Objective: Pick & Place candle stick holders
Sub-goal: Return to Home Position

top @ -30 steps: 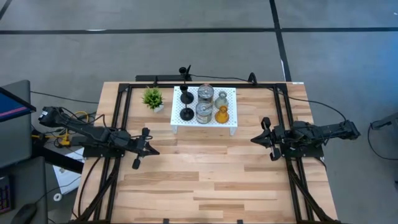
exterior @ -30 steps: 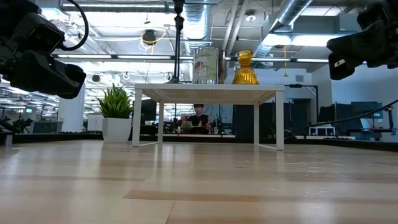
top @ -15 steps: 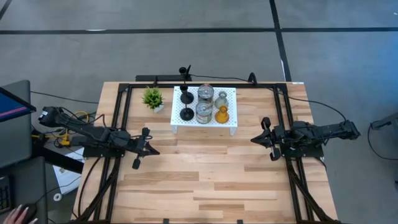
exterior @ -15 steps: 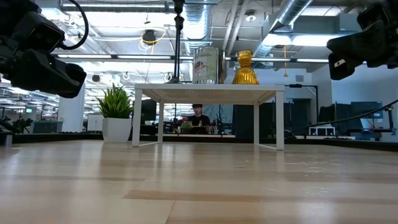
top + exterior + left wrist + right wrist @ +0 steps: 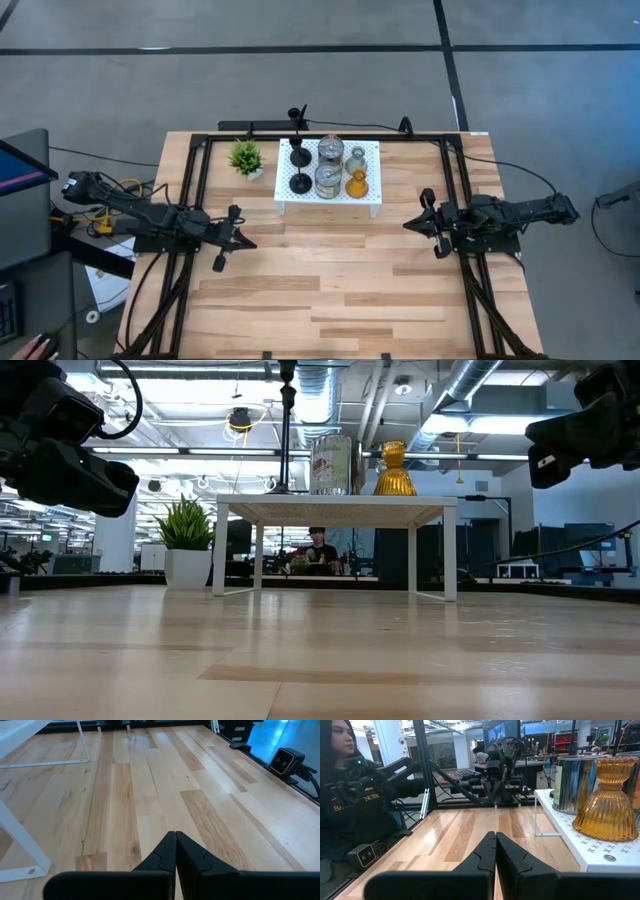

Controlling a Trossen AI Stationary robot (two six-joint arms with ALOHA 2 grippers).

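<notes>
Black slim-stemmed sticks [image 5: 299, 156], silver metal cans [image 5: 327, 180], an amber glass holder [image 5: 357, 185] and a greyish-olive bell-shaped holder [image 5: 357, 156] are seen grouped on the white perforated stand [image 5: 372, 170]. The left gripper [image 5: 247, 241] and right gripper [image 5: 408, 226] are held above the wooden counter [image 5: 330, 285] on either side of the stand — fingers pinched together, nothing gripped.

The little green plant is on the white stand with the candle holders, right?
No. The little green plant stands on the wooden table beside the white stand, not on it; the high view shows it. The candle holders are on the stand.
</notes>
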